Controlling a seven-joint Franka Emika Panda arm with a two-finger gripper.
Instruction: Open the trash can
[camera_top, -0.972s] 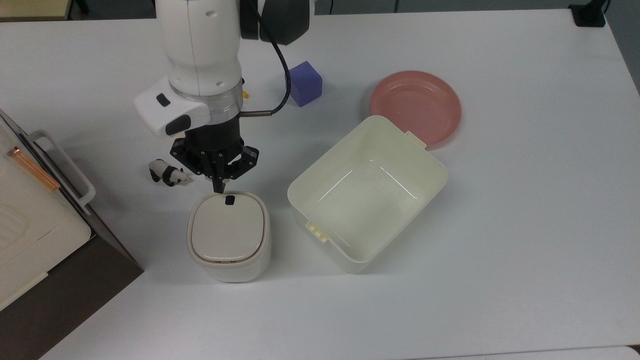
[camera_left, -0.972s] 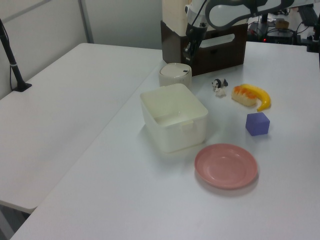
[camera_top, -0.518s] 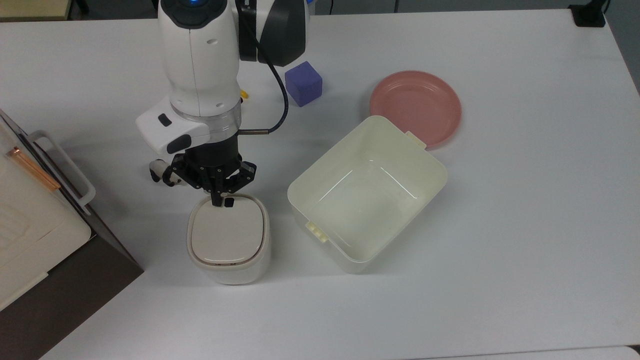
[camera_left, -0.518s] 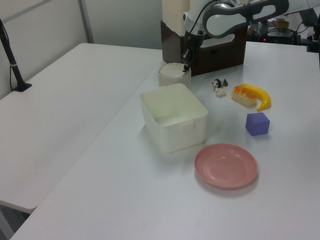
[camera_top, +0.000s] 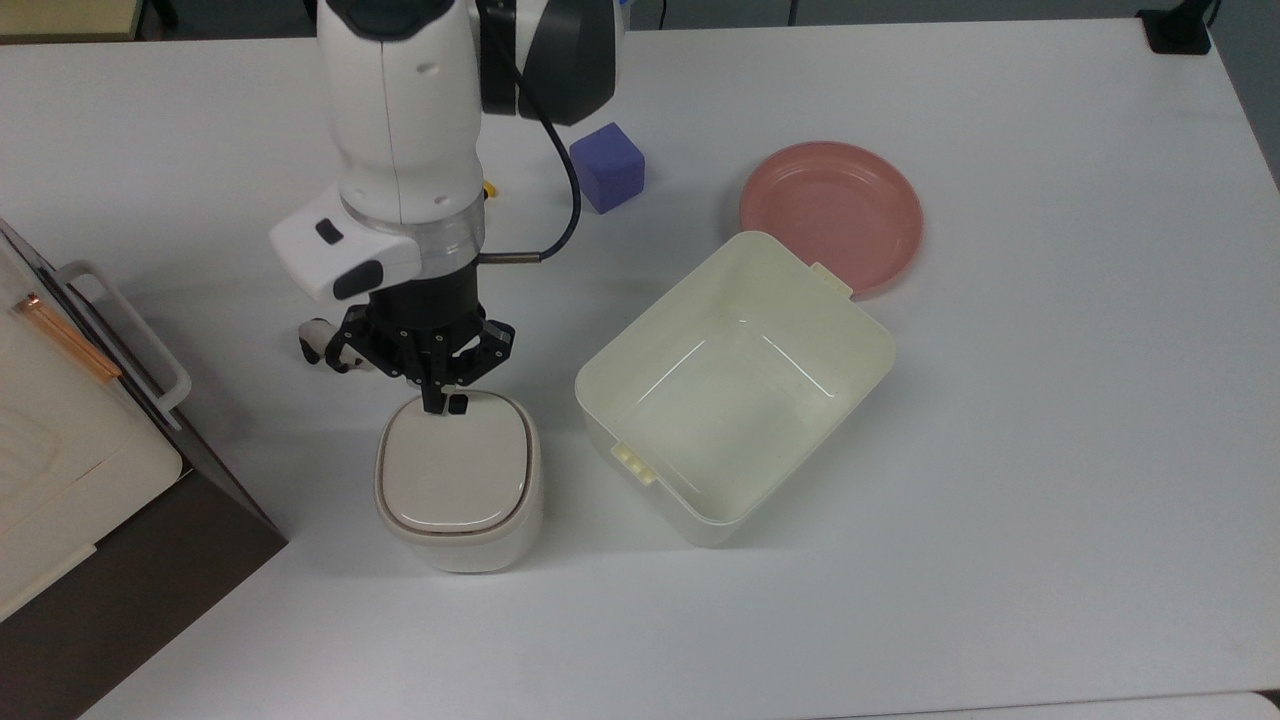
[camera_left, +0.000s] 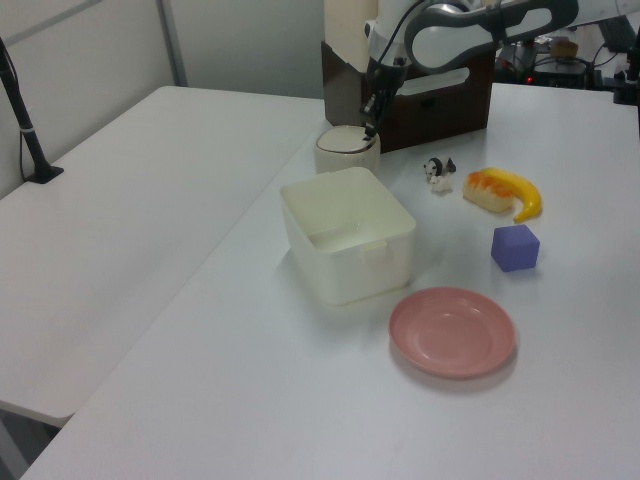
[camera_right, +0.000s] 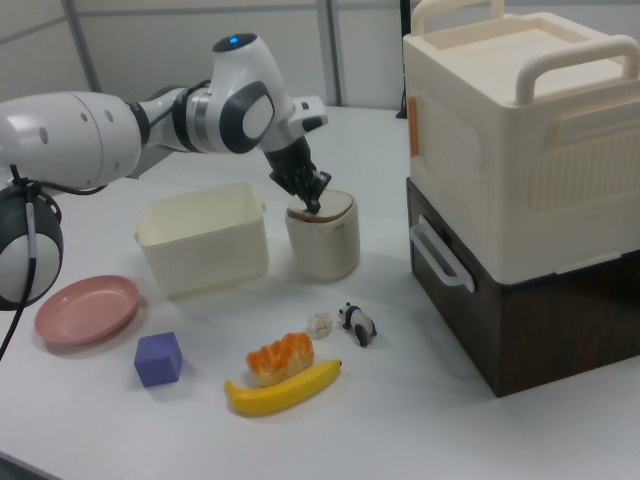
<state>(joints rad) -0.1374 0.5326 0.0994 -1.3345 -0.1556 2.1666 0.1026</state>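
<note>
Had the jaws pinched together into one dark tip, with nothing held between them, as far as the top view told. Pointed that tip down at a slight tilt from the wrist onto the upper edge of the lid of the trash can, left of centre and a little below the middle of the top view. Stood a shade to the top view's left of the small black button, nearly touching it. Could not tell whether the tip bore on the lid or only grazed it. Found the lid only slightly raised at the button side, so judged the opening not yet done. Judged the coming move to turn on that small offset: button to the top view's right of the tip, along the same rim, not further down the lid. Saw no long axis worth naming on the rounded-square can, only the button side toward the top of the frame. Further out, found a panda toy just up and left of the can, near the finger linkage. Found a lidless pale tub to the top view's right, apart from the can on the white worktop.
</note>
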